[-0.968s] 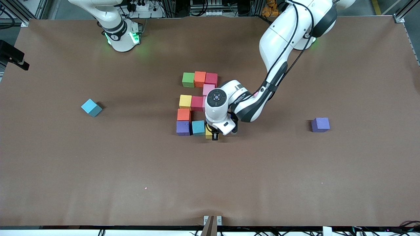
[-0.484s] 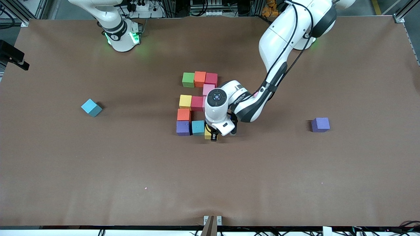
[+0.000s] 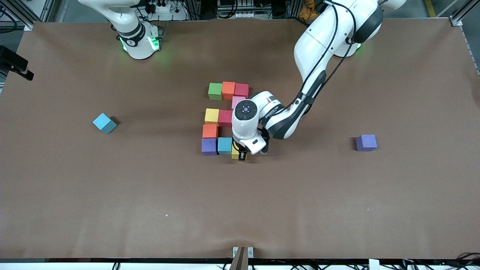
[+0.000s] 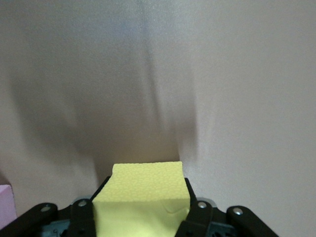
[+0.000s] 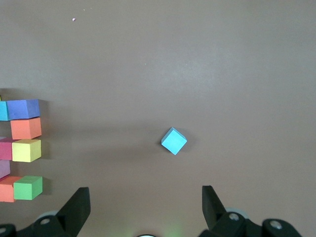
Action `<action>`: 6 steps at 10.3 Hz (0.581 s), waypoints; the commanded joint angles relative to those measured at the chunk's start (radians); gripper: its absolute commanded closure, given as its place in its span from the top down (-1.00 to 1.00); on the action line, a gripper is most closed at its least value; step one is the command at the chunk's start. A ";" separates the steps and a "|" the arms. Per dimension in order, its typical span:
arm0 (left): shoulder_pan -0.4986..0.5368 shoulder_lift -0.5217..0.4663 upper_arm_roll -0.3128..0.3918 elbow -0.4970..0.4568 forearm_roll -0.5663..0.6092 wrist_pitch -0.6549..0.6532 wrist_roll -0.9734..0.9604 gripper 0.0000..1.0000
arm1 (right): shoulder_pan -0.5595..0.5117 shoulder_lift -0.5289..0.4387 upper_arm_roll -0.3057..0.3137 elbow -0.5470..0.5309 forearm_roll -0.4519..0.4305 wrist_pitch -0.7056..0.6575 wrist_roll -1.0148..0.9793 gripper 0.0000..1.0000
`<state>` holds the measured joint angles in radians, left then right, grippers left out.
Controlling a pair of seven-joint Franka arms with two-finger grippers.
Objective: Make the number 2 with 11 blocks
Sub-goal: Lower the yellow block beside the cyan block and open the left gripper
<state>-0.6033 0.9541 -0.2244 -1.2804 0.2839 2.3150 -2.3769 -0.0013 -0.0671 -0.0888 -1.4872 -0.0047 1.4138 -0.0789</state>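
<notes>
The number 2 lies mid-table. It has a green, orange and red row, a pink block, a yellow and red pair, an orange block, then purple and light blue. My left gripper is shut on a yellow block and holds it low against the light blue one. The left wrist view shows this block between the fingers. My right gripper is open and empty, high over the table.
A loose light blue block lies toward the right arm's end and also shows in the right wrist view. A loose purple block lies toward the left arm's end. The left wrist hides part of the digit's middle row.
My left gripper has slid the yellow block a little toward the light blue block at the digit's lowest row. The right arm has not moved.
</notes>
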 commanded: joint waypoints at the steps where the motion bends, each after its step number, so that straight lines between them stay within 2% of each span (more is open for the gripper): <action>1: -0.016 0.038 0.011 0.036 -0.025 0.007 -0.002 -0.20 | -0.008 0.010 0.008 0.024 0.002 -0.009 0.011 1.00; 6: -0.029 0.043 0.014 0.035 -0.049 0.006 -0.002 -0.18 | -0.006 0.010 0.008 0.024 0.003 -0.010 0.011 1.00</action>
<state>-0.6086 0.9591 -0.2239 -1.2735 0.2705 2.3149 -2.3771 -0.0012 -0.0671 -0.0887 -1.4872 -0.0046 1.4138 -0.0789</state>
